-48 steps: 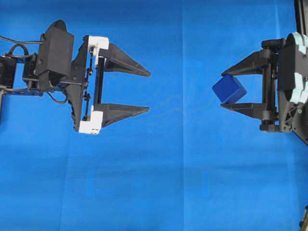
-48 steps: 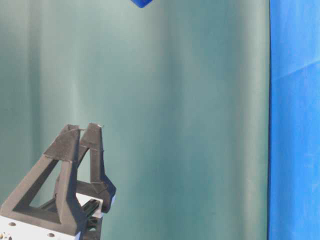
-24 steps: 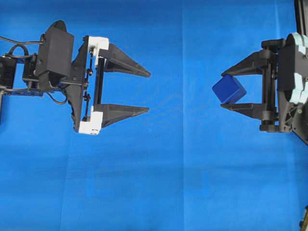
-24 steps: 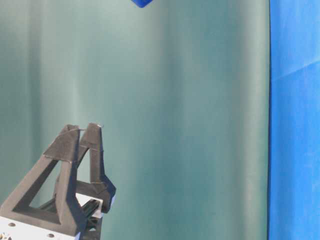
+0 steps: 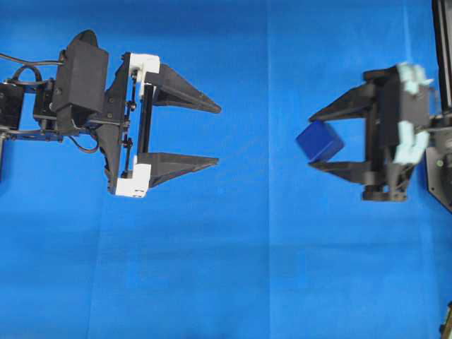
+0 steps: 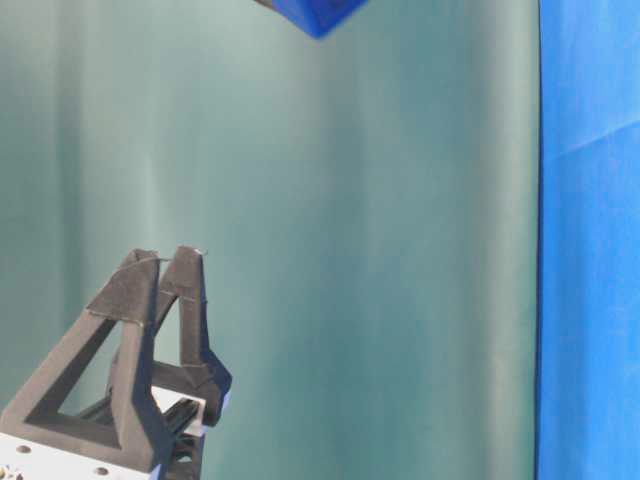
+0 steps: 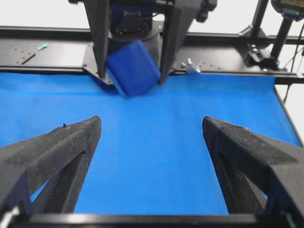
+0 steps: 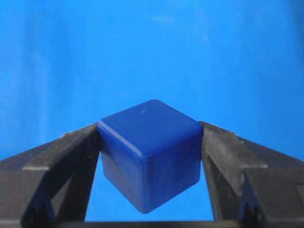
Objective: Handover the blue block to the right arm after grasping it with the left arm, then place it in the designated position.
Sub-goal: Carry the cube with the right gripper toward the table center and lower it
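Note:
The blue block (image 5: 320,140), a small dark-blue cube, sits pinched between the two black wedge fingers of my right gripper (image 5: 312,140), held clear above the blue cloth. In the right wrist view the blue block (image 8: 149,156) fills the gap, turned corner-down, with both fingers pressed on its sides. My left gripper (image 5: 217,135), the one with white brackets, hangs wide open at the left with nothing between its fingers. From the left wrist view the blue block (image 7: 133,67) shows straight ahead in the right arm (image 7: 137,19). Only the block's lower corner (image 6: 318,14) shows at table level.
Bright blue cloth (image 5: 233,268) covers the whole table. A black frame rail (image 7: 42,52) runs along the far edge behind the right arm. A teal curtain (image 6: 380,250) backs the table-level view, where the left gripper's fingers (image 6: 150,330) rise at the lower left.
My right gripper has shifted left and slightly down with the block in it and has turned a little. The left arm has stayed still and open.

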Tool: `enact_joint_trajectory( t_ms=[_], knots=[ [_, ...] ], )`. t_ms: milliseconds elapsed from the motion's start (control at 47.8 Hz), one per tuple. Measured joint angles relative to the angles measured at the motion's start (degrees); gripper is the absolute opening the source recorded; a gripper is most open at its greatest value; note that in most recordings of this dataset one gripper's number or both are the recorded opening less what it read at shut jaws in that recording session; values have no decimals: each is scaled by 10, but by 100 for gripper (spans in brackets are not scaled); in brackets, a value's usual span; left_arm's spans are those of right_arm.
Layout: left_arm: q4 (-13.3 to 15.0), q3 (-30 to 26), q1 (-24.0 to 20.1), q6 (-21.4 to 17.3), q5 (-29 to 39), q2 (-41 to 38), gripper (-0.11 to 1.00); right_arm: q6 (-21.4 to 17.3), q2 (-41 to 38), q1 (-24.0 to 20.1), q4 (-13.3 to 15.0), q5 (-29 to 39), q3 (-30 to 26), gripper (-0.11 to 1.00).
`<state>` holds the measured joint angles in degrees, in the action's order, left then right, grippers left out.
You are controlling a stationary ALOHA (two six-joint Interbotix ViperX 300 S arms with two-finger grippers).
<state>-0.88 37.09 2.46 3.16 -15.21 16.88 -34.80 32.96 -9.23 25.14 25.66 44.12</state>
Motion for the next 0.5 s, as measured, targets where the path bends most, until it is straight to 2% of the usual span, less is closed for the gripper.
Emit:
enact_joint_trajectory(
  t_ms=[230,502],
  knots=[
    [0,1,0,0,0,0,92,0,-73,6,1,-71,0,55],
    [-1,0,0,-1,0,0,92,0,-174,39,1,-171,0,55]
  ],
)
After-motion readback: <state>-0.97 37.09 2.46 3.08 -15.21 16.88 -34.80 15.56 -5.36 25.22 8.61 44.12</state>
